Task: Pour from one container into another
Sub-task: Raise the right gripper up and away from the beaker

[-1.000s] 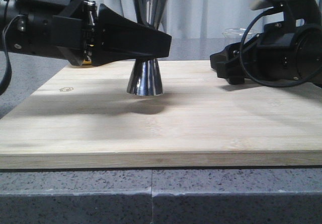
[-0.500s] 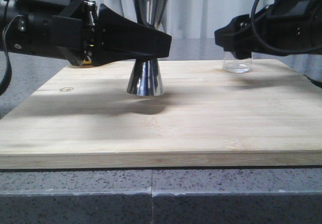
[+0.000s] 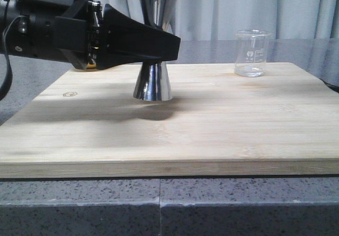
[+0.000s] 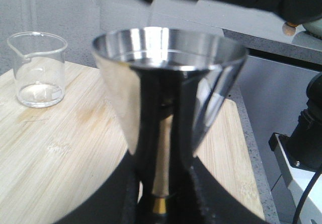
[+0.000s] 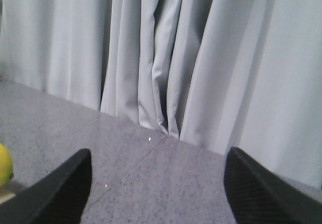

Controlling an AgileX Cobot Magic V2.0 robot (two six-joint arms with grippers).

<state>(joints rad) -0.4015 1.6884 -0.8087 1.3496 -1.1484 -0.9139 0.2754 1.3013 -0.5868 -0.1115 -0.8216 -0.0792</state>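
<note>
Left gripper: was clamped on the jigger at its narrow waist; the jigger's foot hung a little above the cutting board.
Likely reason for grip: steadying a tall, top-heavy receiver so it would not tip during a pour (judgement only).
Jigger mouth: in the left wrist view the upper cup faced up, upright; whether it held liquid could not be told.
Right gripper: fingers spread apart, nothing between them; only curtain and grey counter beyond, plus a yellow lemon at the edge.
Right arm position: raised almost out of the front view, only a dark sliver at the top edge.
Beaker: stood upright and unheld on the board's far right part, well apart from the jigger and from the left gripper.
Beaker contents: a thin film at the base at most; it seemed near empty.
Beaker versus right gripper: below it, not in that wrist's view.
</note>
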